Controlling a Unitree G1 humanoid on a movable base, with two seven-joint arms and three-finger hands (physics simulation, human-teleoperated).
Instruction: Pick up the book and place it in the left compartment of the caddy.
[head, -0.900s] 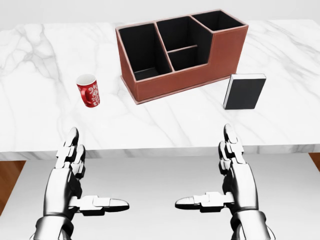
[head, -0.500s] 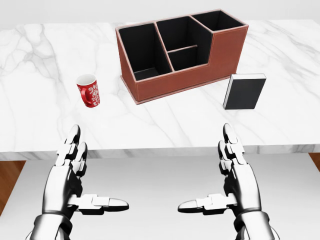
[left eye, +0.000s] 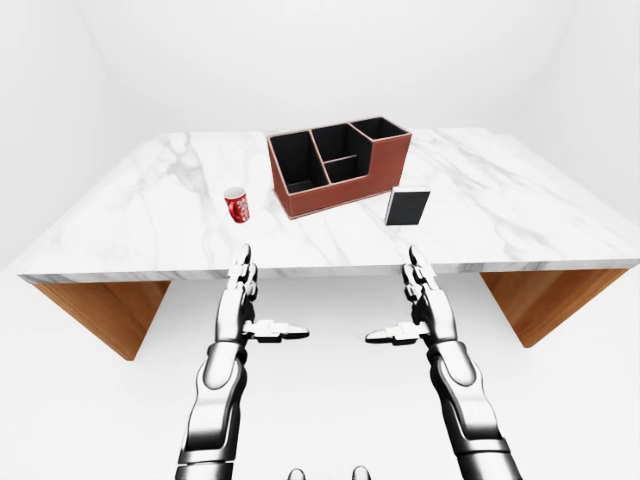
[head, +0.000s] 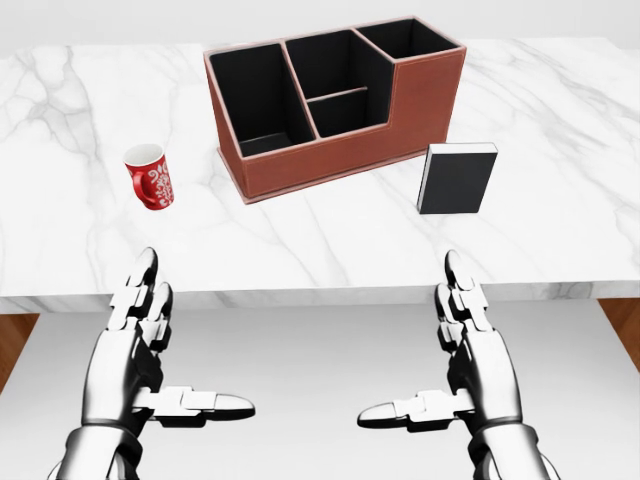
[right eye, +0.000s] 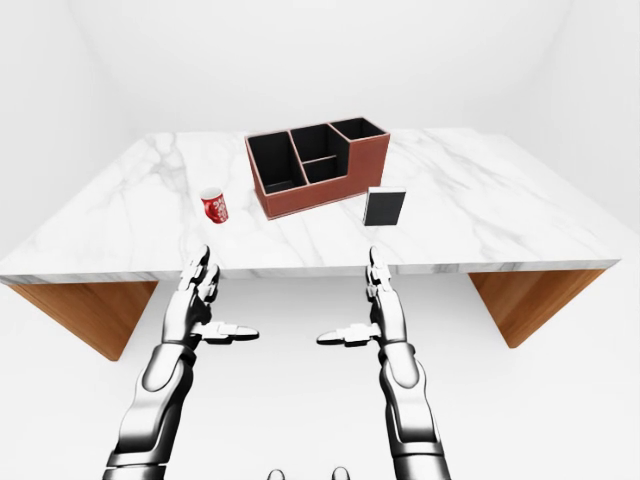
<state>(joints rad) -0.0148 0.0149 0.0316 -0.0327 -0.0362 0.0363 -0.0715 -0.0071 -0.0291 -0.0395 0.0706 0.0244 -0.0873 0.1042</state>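
A black book (head: 456, 178) with a white page edge stands upright on the marble table (head: 330, 240), just right of the caddy. The brown caddy (head: 335, 100) has black-lined compartments; its left compartment (head: 252, 100) is the large one nearest the mug. My left hand (head: 160, 375) and right hand (head: 455, 375) are both open and empty, held below the table's near edge, fingers pointing up and thumbs turned inward. The right hand is below the book, well apart from it.
A red patterned mug (head: 150, 176) stands on the table left of the caddy. The table's near edge (head: 320, 297) runs across the head view above my hands. Wooden table supports (left eye: 100, 310) show under both ends.
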